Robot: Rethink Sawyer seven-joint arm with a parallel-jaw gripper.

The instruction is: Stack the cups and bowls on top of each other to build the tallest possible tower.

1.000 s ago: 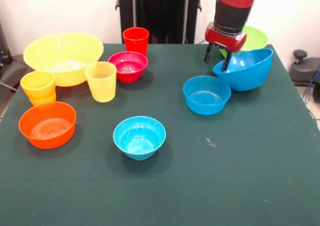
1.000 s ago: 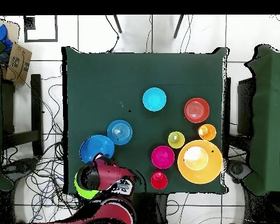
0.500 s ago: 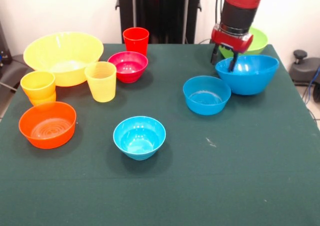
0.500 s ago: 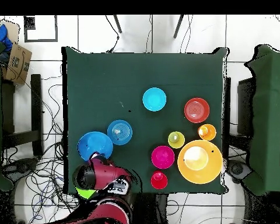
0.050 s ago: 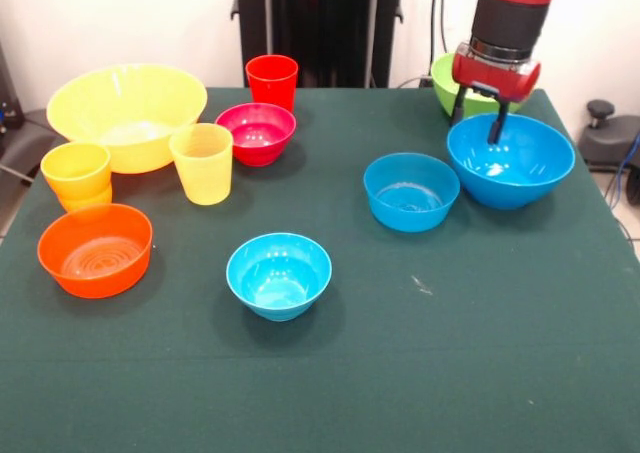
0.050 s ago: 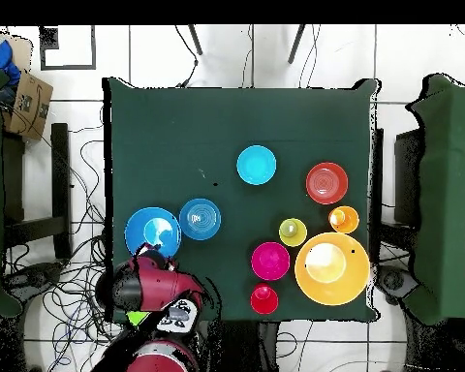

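The robot's hand [image 5: 478,119] hangs over the far rim of the big round shiny blue plastic bowl [image 5: 511,161]. Its two black fingers [image 5: 497,123] are spread apart, one inside the rim and one outside, and it is hard to see if they touch the rim.

The big blue bowl sits flat on the dark green desk [image 5: 420,373] at about 2 o'clock in the front view. A smaller blue bowl [image 5: 411,191] sits just beside it. A lime green bowl [image 5: 447,81] peeks out behind the arm. A light blue bowl [image 5: 278,274] sits alone near the middle.

At 10 o'clock sit the wide yellow bowl [image 5: 127,115], the pink bowl [image 5: 256,132], the flat orange bowl [image 5: 95,250] and the red cup [image 5: 271,79], yellow cup [image 5: 202,163] and orange-yellow cup [image 5: 76,174].
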